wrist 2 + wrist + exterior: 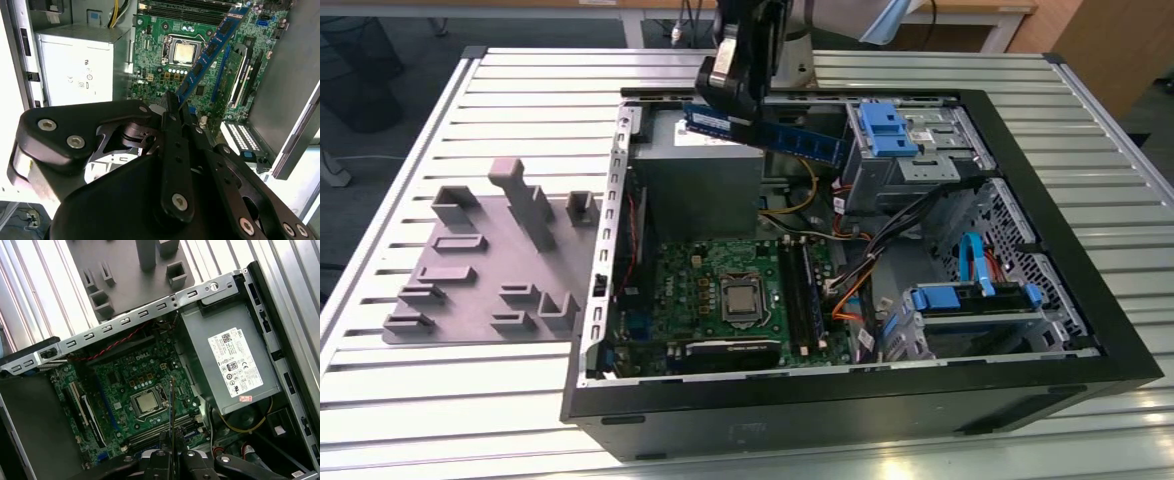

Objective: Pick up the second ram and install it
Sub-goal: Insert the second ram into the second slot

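Exterior view: the second ram (767, 133) hangs in the upper middle of the frame, above the open computer case (1067, 330), pinched near its middle by the tool (731, 100), which is clenched on it. It looks light, thin, stiff and fragile; the bare edges seem the safest hold. In the second wrist view the stick (212, 50) juts from the tool toward the motherboard (160, 55).
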Tool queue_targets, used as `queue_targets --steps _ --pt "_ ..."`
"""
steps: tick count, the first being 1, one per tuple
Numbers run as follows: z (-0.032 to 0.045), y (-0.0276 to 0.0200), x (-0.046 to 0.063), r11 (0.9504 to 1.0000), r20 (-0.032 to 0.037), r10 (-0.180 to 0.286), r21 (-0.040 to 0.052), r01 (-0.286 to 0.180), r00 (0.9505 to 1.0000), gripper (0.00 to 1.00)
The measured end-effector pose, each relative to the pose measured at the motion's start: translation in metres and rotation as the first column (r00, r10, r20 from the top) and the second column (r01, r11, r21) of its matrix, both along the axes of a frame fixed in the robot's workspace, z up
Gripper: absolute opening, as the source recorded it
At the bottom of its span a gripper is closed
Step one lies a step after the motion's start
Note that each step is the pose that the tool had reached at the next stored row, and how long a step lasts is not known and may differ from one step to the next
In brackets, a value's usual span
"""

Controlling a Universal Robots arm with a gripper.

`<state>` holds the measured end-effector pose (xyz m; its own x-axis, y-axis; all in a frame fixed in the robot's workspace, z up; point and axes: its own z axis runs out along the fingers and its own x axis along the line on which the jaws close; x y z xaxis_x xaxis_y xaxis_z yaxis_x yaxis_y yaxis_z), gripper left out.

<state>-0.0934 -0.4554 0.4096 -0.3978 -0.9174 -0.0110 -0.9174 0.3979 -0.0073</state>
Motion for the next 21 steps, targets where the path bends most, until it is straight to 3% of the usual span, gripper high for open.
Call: queue_targets --steps 10,21 --pt "-0.0001 0.0 0.0 0.9973 0.0 -0.074 0.0 0.074 0.9973 0.14" --pt "-0.0003 0.0 0.0 0.9879 0.0 -0.155 0.0 0.155 0.9879 0.14"
